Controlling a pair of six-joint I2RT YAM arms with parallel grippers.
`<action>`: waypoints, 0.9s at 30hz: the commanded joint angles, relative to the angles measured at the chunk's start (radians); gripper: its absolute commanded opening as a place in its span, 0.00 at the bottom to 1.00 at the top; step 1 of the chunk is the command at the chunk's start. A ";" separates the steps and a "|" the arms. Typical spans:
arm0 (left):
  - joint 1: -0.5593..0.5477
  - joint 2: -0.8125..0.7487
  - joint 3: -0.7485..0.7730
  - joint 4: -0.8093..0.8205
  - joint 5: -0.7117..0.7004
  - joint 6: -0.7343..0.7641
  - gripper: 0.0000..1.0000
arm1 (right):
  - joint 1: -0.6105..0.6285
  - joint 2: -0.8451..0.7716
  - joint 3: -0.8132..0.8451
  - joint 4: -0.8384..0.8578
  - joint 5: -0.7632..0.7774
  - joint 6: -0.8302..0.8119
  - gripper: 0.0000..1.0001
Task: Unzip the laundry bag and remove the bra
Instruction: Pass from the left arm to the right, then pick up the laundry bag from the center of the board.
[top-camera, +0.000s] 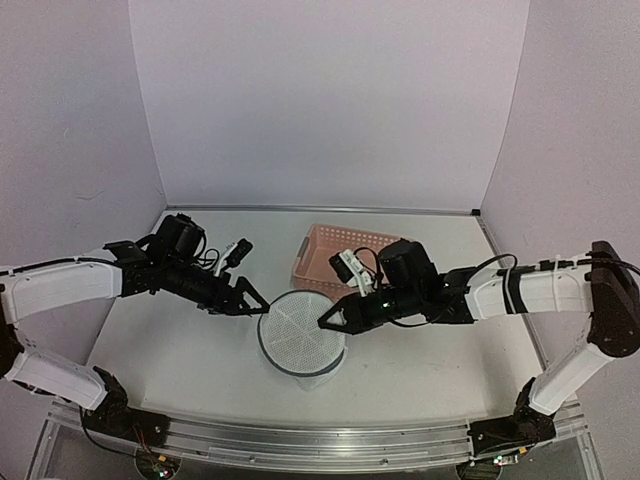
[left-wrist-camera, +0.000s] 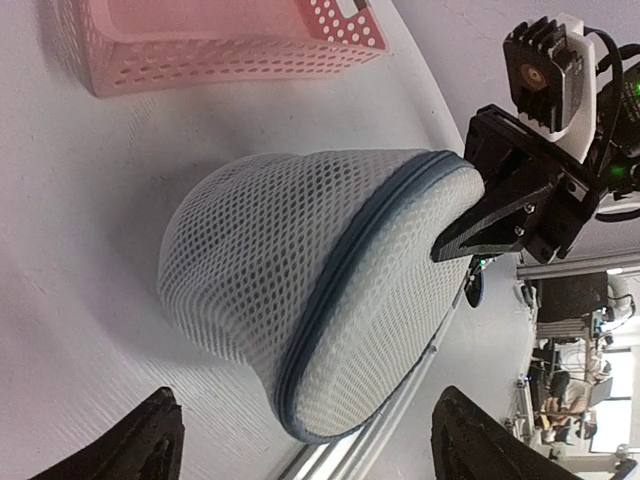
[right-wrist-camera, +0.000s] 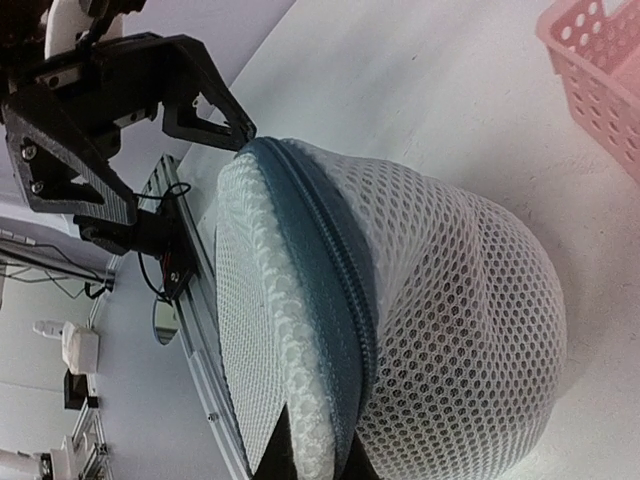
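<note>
The laundry bag (top-camera: 300, 338) is held tilted above the table in front of both arms, a white mesh cylinder with a grey-blue zip band round its lid; the zip looks closed. My right gripper (top-camera: 326, 322) is shut on the bag's rim at its right side, and in the right wrist view (right-wrist-camera: 320, 462) its fingers pinch the lid edge. My left gripper (top-camera: 255, 303) is open just left of the bag. In the left wrist view its fingers (left-wrist-camera: 150, 440) stand wide apart with the bag (left-wrist-camera: 300, 300) between them, not touching. The bra is hidden.
A pink perforated plastic basket (top-camera: 340, 255) stands behind the bag to the right, also in the left wrist view (left-wrist-camera: 200, 45). The table's metal front rail (top-camera: 300, 440) runs close in front of the bag. Walls close the back and sides.
</note>
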 joint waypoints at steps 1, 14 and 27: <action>-0.003 -0.074 0.042 0.024 -0.083 -0.031 0.90 | 0.014 -0.098 -0.027 0.121 0.147 0.106 0.00; -0.003 -0.173 -0.187 0.488 0.021 -0.397 1.00 | 0.098 -0.155 -0.010 0.298 0.544 0.425 0.00; -0.005 -0.161 -0.329 0.827 -0.047 -0.698 0.95 | 0.161 -0.064 0.133 0.329 0.707 0.479 0.00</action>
